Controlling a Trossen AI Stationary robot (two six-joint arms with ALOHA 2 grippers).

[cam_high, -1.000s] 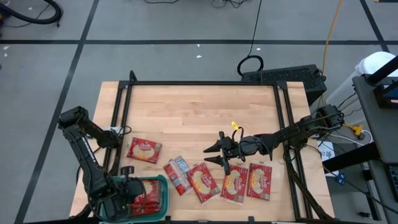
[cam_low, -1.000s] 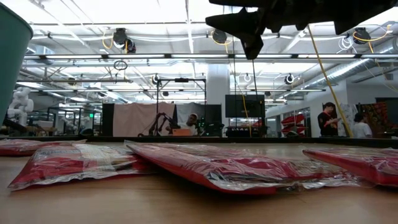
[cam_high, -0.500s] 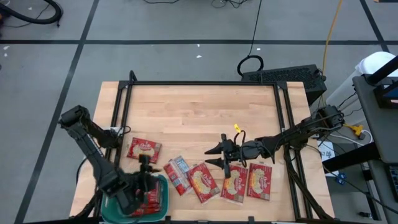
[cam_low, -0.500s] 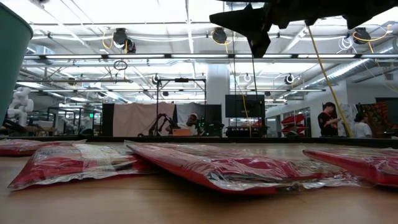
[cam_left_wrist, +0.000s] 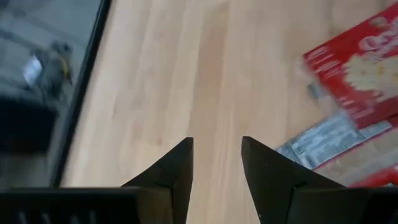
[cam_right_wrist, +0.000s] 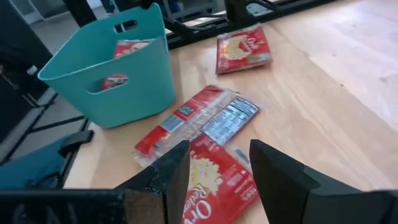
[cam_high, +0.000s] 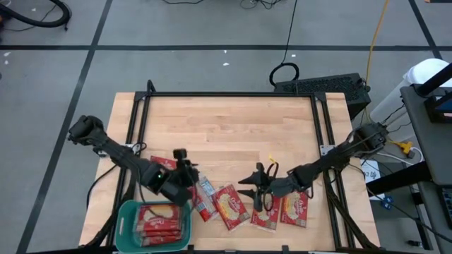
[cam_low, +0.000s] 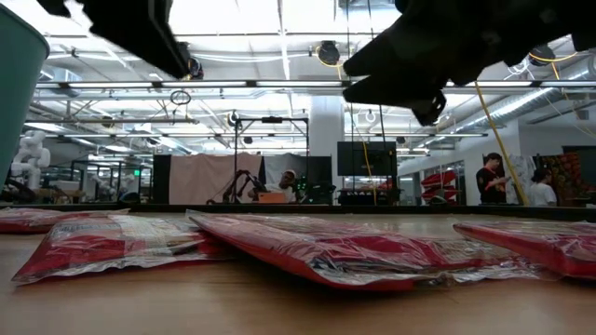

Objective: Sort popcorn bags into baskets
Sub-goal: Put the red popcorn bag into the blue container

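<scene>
Several red popcorn bags lie flat on the wooden table near its front edge: one (cam_high: 162, 164) partly under my left arm, a label-side-up one (cam_high: 205, 196), then three more (cam_high: 229, 206), (cam_high: 267, 213), (cam_high: 295, 207). The teal basket (cam_high: 129, 212) stands at the near left corner with red bags (cam_high: 159, 227) inside. My left gripper (cam_left_wrist: 216, 142) is open over bare wood beside the leftmost bag (cam_left_wrist: 364, 74), with nothing between its fingers. My right gripper (cam_high: 249, 190) hangs open above the middle bags (cam_right_wrist: 214, 177), clear of them.
Black frame rails (cam_high: 226, 94) border the table on its far, left and right sides. The far half of the wood (cam_high: 226, 130) is bare. A keyboard (cam_high: 321, 86) sits past the far right corner. People (cam_low: 491, 179) stand in the room beyond.
My left gripper has swung out from above the basket toward the far right, over the table beside the leftmost bag, turning as it went. My right gripper has gone toward the near edge and a little down, closer to the middle bags. No bag has moved.
</scene>
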